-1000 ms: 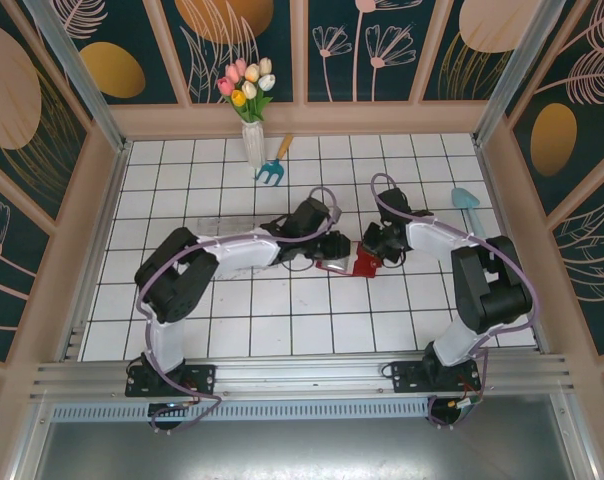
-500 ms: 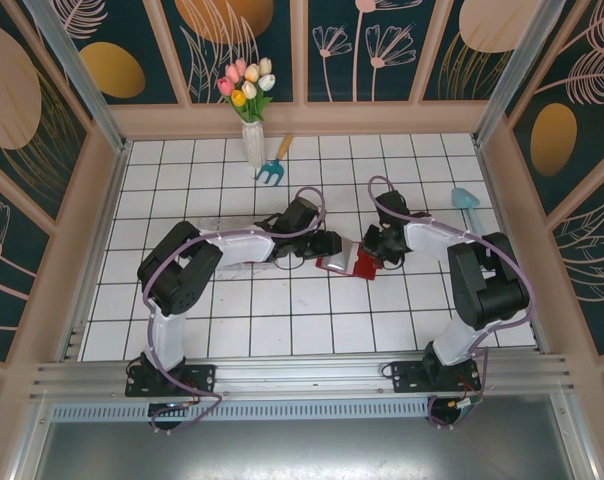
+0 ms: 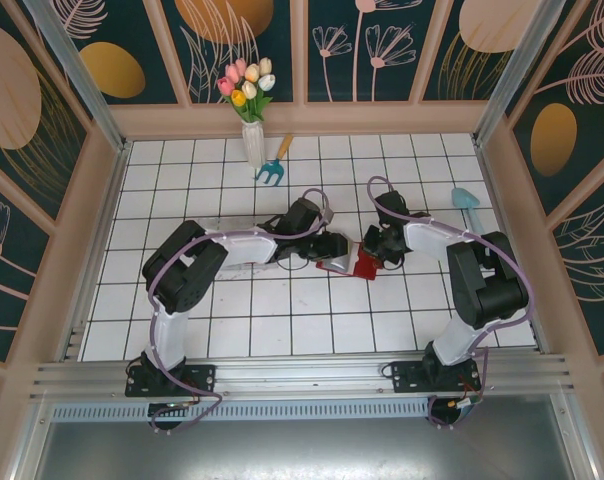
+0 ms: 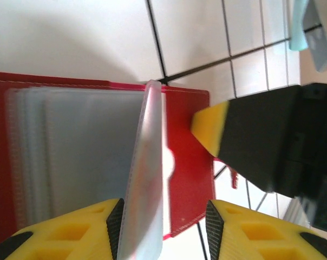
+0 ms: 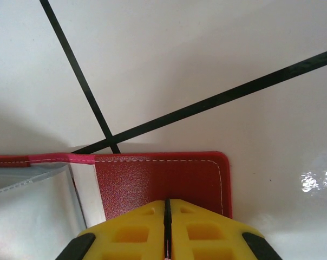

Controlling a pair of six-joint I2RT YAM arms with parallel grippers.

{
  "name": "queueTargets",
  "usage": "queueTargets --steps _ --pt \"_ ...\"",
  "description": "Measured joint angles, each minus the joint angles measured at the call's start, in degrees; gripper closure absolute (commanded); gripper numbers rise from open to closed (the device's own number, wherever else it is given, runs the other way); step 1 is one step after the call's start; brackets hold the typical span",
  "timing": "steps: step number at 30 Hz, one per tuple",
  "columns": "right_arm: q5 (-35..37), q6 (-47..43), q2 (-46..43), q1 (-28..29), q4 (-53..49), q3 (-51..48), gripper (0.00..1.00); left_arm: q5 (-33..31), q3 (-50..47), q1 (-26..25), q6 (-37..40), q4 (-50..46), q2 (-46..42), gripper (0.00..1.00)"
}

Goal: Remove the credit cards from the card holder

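Note:
The red card holder lies open on the white tiles between my two grippers. Its grey-blue clear sleeves fan out to the left in the left wrist view. One sleeve stands upright, leaning on the left finger of my left gripper, whose jaws are open with the red cover showing in the gap. My right gripper is shut, its tips resting on the red cover near its corner; one yellow fingertip also meets the cover's edge. No credit cards can be made out in the sleeves.
A white vase of tulips and a blue hand fork stand at the back. A light blue scoop lies at the right. Wooden walls ring the tiled floor.
The left arm's near links have swung a little to the right while its gripper stayed at the holder. The right arm and the red cover have held still.

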Motion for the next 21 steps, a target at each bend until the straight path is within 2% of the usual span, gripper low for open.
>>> queueTargets --steps 11,21 --pt "0.04 0.00 0.11 -0.11 0.11 0.00 0.88 2.56 1.27 -2.12 0.37 0.52 0.00 0.54" --pt "1.57 -0.02 -0.15 -0.42 -0.28 0.00 0.87 -6.10 1.22 -0.20 2.19 -4.52 -1.20 0.51"
